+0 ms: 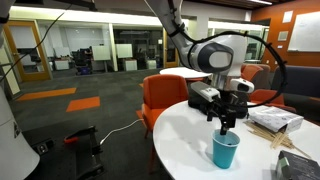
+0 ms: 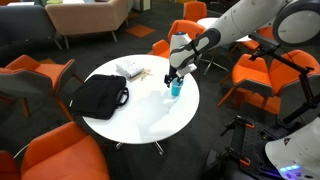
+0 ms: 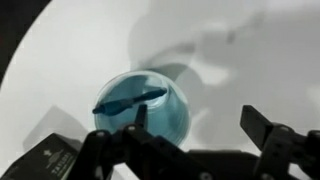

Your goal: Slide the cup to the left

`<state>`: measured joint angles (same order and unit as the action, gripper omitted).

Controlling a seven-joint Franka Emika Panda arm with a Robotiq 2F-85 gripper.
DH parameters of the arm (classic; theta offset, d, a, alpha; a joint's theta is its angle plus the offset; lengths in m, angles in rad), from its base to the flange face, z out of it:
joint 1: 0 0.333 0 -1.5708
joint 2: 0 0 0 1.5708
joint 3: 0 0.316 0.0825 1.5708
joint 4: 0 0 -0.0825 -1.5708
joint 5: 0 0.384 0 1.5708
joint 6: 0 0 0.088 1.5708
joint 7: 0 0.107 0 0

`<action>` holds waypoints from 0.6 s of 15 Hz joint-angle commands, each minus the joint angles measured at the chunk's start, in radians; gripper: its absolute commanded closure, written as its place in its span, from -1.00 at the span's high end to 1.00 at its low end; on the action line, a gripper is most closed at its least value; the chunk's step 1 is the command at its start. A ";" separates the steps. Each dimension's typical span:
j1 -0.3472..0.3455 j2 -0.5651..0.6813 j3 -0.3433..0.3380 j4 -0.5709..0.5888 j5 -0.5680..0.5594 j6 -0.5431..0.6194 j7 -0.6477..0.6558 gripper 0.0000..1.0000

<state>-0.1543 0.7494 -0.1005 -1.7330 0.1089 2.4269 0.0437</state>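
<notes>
A round white table (image 2: 150,122) stands among orange chairs, with 1 robot arm reaching over it. A small teal-blue cup (image 2: 176,89) stands upright on the table, towards the edge nearest the arm and well apart from a black bag (image 2: 100,96) lying flat on the opposite side. A shallow box of papers and small items (image 2: 131,70) sits near the table's rim, beside the bag and away from the cup.

The gripper (image 2: 175,76) hangs directly over the cup, pointing straight down. In an exterior view the gripper (image 1: 226,122) has its tips at the rim of the cup (image 1: 226,152), and an orange chair (image 1: 163,100) stands behind the table.

In the wrist view the cup (image 3: 150,105) is seen from above, its round mouth open, with a thin dark blue streak across the inside. The gripper (image 3: 200,125) is spread wide: 1 finger (image 3: 140,117) lies over the cup's mouth, apparently dipping inside the rim, while the other finger (image 3: 262,125) stands outside, clear of the cup. Whether the inner finger touches the wall cannot be told.
</notes>
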 commanded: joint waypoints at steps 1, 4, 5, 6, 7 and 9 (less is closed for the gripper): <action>-0.013 0.058 -0.004 0.076 0.002 -0.052 0.025 1.00; -0.020 0.103 -0.003 0.118 0.000 -0.066 0.025 1.00; -0.019 0.115 -0.002 0.133 -0.002 -0.070 0.024 1.00; -0.018 0.128 -0.001 0.146 -0.004 -0.075 0.022 1.00; -0.017 0.138 -0.001 0.159 -0.005 -0.080 0.022 1.00; -0.014 0.156 0.000 0.181 -0.007 -0.087 0.021 0.46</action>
<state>-0.1724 0.8768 -0.0988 -1.6095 0.1086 2.3989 0.0437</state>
